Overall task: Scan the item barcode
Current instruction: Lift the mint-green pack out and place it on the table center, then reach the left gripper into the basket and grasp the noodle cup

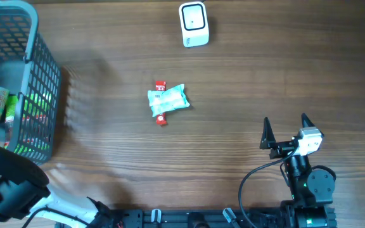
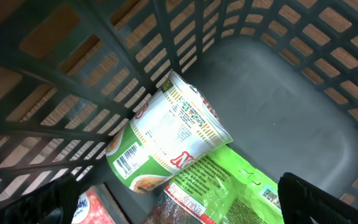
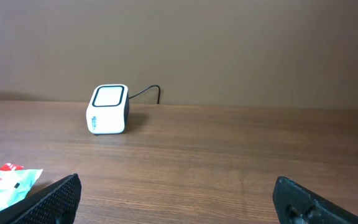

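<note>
While basket [image 2: 303, 118] holds it, noodle cup [image 2: 166, 134] lies sideways.

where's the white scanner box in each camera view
Overhead: scanner at the top edge, near the middle.
Left wrist: not in it; only the inside of the basket shows.
Right wrist: scanner left of centre, at the far side of the table.
Shared landmark: the pale packet with red ends, mid-table overhead, bottom left corner in the right wrist view.

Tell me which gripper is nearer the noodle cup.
Left. The left gripper hangs over the basket, above the noodle cup; the right gripper sits far across the table.
</note>
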